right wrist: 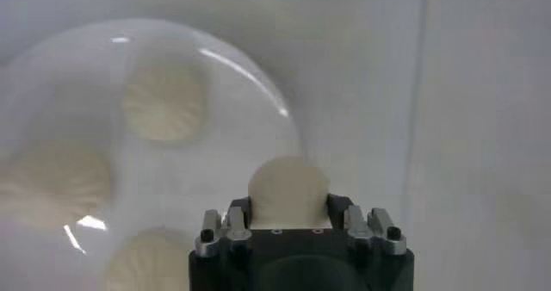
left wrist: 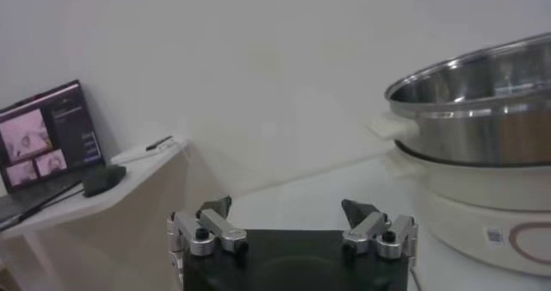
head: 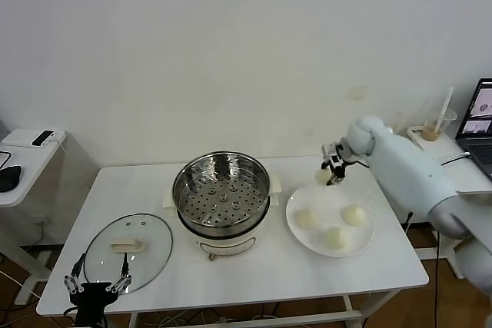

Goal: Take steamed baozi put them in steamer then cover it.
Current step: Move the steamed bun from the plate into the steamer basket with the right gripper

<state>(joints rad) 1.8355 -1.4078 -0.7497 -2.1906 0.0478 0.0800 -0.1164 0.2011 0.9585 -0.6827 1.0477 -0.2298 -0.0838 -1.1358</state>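
Lid: lies flat at the table's left front, at about 8 o'clock from the steamer, its oblong handle running left to right.
Left gripper: my idle one, parked at the table's front edge just at the lid's near rim, fingers spread wide with nothing between them.
Steamer: mid-table, uncovered, perforated tray bare, no bun in it yet.
Plate: just right of the steamer, at its 3 o'clock, with three buns resting on it.
Right gripper: my working one, raised over the plate's far edge at about 12 o'clock, fingers clamped on a bun.
Key relation: from my right gripper the steamer's open mouth lies at roughly 9 o'clock, near and a little toward me, so I judge the carry runs leftward over the rim.
Nearer arm: the right is closer to the buns; the left is closer to the lid.
Progress: I judge this the first of four buns, covering not yet due.
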